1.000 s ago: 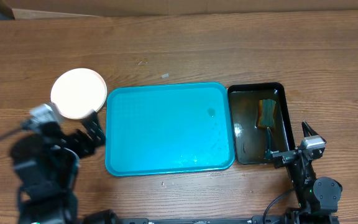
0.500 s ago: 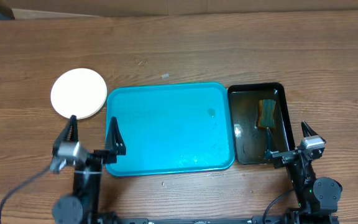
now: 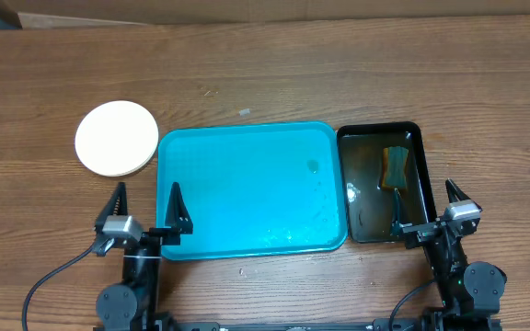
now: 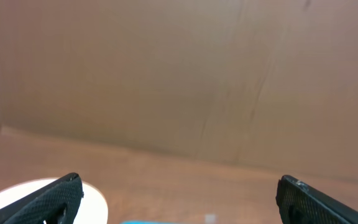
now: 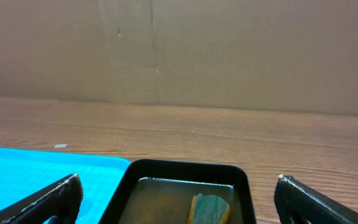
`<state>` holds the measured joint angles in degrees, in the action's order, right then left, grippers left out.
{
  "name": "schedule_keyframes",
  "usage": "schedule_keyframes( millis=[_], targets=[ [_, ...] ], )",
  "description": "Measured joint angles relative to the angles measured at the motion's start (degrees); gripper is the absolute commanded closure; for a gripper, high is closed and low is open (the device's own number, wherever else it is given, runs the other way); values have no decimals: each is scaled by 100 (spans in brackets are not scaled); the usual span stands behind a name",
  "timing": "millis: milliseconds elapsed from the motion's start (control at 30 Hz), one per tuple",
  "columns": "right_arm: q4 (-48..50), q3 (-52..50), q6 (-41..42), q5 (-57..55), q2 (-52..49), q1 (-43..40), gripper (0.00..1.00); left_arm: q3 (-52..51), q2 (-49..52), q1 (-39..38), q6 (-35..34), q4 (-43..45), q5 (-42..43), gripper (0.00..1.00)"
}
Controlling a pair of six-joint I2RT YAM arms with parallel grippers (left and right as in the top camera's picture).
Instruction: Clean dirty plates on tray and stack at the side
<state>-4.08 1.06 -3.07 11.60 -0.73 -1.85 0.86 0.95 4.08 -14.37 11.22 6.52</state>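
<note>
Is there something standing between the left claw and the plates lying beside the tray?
Nothing visible does. Only bare table lies between the open left claw and the plates. The tray lies beside that path, not across it.

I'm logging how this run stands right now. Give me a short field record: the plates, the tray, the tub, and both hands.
plates: white, round, on the table left of the tray, not touching it; number in the pile unreadable from above
tray: turquoise, no plates on it, faint wet marks toward its right side
tub: black, right of the tray, holds water and a sponge
left hand: open, empty, by the tray's front left corner
right hand: open, empty, by the tub's front right corner
</note>
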Motion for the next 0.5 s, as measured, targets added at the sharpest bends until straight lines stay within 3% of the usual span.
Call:
schedule_keyframes(
  millis=[233, 500],
  targets=[
    [-2, 0, 0, 0, 0, 2, 0, -39, -7, -35, 0, -1519, -151, 0],
    [2, 0, 2, 0, 0, 0, 0, -37, 0, -35, 2, -1523, -236, 0]
  ],
)
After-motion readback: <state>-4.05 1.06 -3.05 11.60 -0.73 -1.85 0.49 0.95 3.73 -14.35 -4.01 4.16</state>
